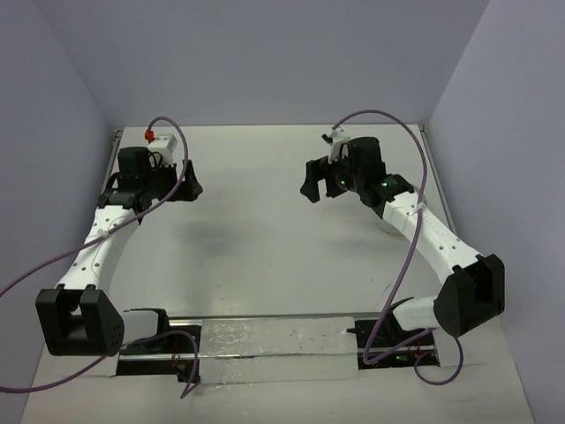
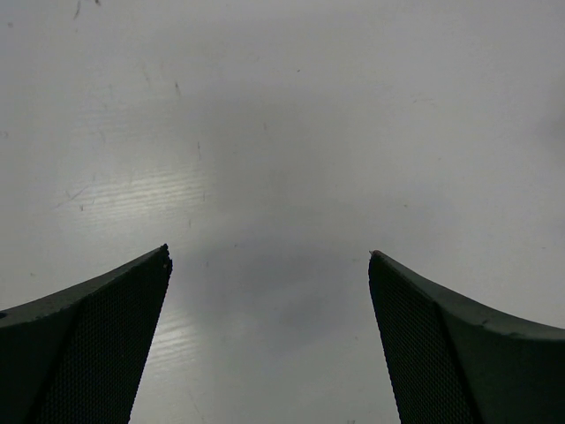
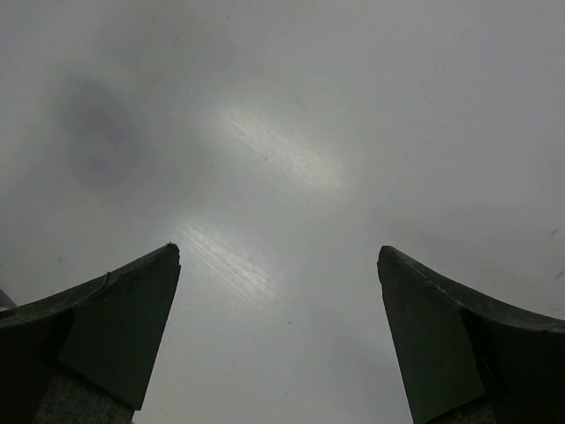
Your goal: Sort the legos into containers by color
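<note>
No legos show in any view, and a pale container shows only partly, behind my right forearm. My left gripper [image 1: 185,181] hangs over the far left part of the white table [image 1: 252,230]. In the left wrist view the left gripper [image 2: 269,254] is open, with only bare tabletop between its dark fingers [image 2: 97,336]. My right gripper [image 1: 314,184] hangs over the far right part of the table, pointing toward the middle. In the right wrist view the right gripper [image 3: 278,249] is also open, and nothing lies between its fingers [image 3: 450,344].
Grey walls close the table in at the back and on both sides. A purple cable [image 1: 388,119] loops above the right arm. A small red knob [image 1: 149,134] sits on the left arm's cable. A shiny strip [image 1: 274,340] runs between the two arm bases at the near edge.
</note>
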`<state>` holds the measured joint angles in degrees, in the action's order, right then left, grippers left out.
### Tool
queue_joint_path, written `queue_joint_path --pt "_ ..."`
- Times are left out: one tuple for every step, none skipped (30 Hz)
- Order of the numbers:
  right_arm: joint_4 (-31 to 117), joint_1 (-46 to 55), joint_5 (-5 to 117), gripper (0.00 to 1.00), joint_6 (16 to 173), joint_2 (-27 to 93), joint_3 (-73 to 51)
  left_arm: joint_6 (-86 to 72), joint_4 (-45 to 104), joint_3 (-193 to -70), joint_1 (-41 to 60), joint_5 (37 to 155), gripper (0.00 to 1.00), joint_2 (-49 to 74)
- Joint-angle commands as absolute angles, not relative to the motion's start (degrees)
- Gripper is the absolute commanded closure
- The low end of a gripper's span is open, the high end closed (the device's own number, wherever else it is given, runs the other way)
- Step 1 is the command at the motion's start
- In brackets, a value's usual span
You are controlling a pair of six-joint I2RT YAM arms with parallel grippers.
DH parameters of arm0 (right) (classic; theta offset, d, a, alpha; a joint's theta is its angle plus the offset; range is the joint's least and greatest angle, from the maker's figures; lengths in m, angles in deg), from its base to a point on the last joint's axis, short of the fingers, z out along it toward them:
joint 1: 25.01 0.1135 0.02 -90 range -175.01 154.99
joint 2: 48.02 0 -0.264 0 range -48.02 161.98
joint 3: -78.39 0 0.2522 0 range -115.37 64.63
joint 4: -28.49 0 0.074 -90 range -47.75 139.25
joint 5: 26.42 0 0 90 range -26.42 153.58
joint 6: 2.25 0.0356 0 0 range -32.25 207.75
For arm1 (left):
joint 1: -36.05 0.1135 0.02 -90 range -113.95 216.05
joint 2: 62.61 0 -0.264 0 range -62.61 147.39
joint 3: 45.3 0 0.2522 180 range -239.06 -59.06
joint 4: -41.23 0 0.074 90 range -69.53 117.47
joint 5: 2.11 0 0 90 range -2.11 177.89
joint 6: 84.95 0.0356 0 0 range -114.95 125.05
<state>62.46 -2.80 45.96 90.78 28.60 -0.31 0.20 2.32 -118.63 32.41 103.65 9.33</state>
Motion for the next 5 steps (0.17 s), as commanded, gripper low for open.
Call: queue_joint_path --pt "58.7 -2.5 48.5 0.00 92.0 25.3 0.4 2.2 5.4 -117.5 32.7 100.2 0.01 6.9" --pt "58.5 -2.5 48.8 0.00 91.9 24.9 0.5 2.2 5.3 -117.8 32.7 99.9 0.01 6.9" --pt "58.4 -2.5 49.1 0.00 91.9 24.6 0.6 2.2 5.2 -117.9 32.7 99.8 0.01 6.9" --pt "58.2 -2.5 49.3 0.00 92.0 24.4 0.7 2.5 5.0 -118.0 32.7 99.8 0.01 6.8" --pt "58.1 -2.5 49.5 0.00 92.1 24.2 0.9 2.9 4.8 -118.3 32.7 99.7 0.01 6.8"
